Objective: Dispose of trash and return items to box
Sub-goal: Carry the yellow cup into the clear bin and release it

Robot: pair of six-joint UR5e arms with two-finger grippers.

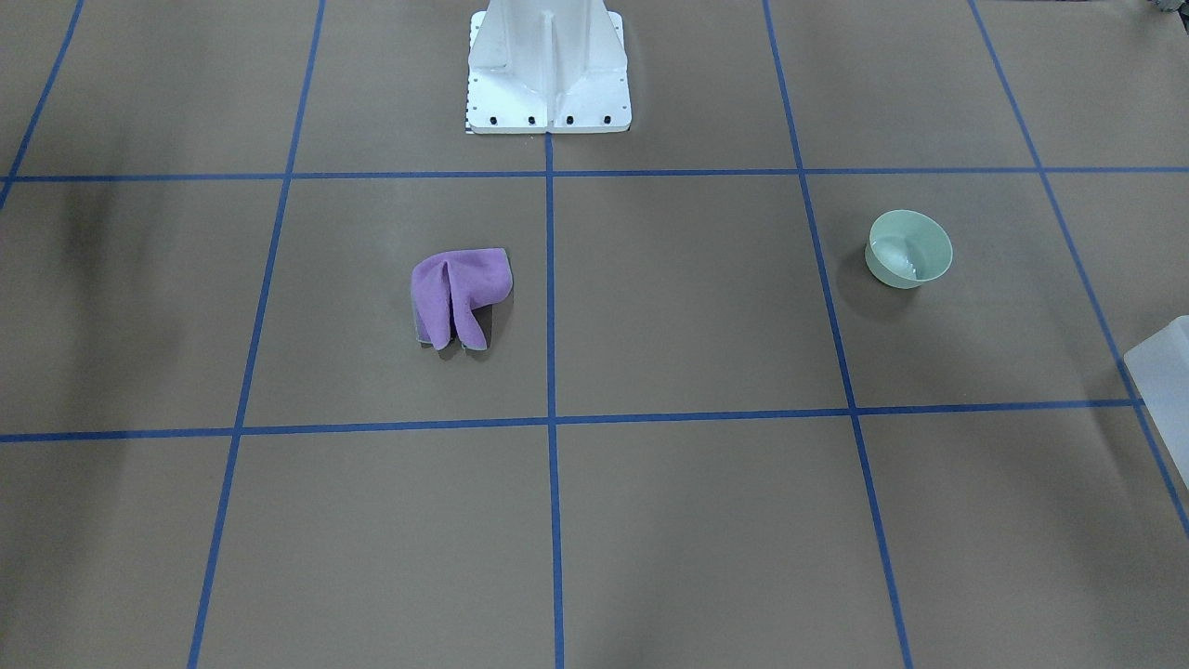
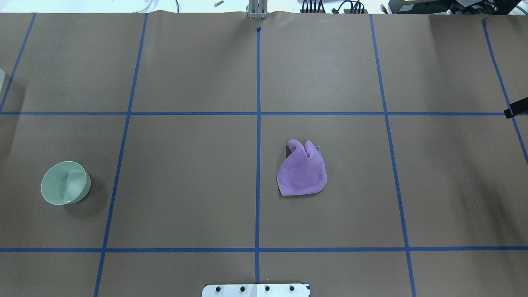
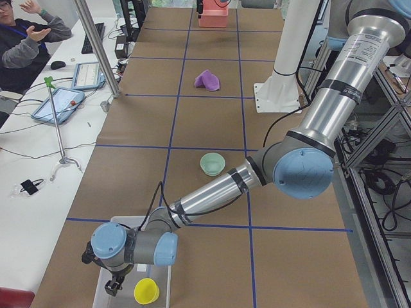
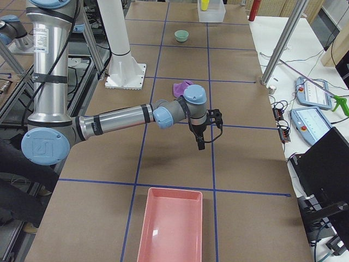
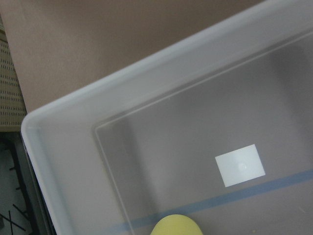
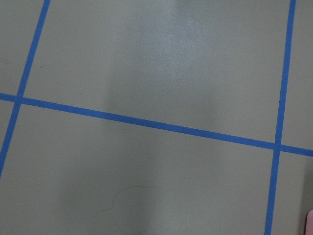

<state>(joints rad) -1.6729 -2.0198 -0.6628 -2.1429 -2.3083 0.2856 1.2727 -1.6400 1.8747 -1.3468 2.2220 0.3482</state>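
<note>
The frosted box (image 3: 101,290) stands at the table's end on my left; its corner shows in the front view (image 1: 1161,372) and its wall fills the left wrist view (image 5: 122,93). A yellow cup (image 3: 146,291) lies inside it (image 5: 178,226). My left gripper (image 3: 114,286) hangs over the box; I cannot tell whether it is open or shut. A pale green bowl (image 2: 65,182) sits upright on the left half. A crumpled purple cloth (image 2: 303,171) lies near the middle. My right gripper (image 4: 200,143) hovers over bare paper beyond the cloth; I cannot tell its state.
A pink tray (image 4: 172,226) stands at the table's end on my right. The white robot base (image 1: 548,70) is at the table's middle edge. Blue tape lines grid the brown paper. An operator (image 3: 29,35) sits at a side desk.
</note>
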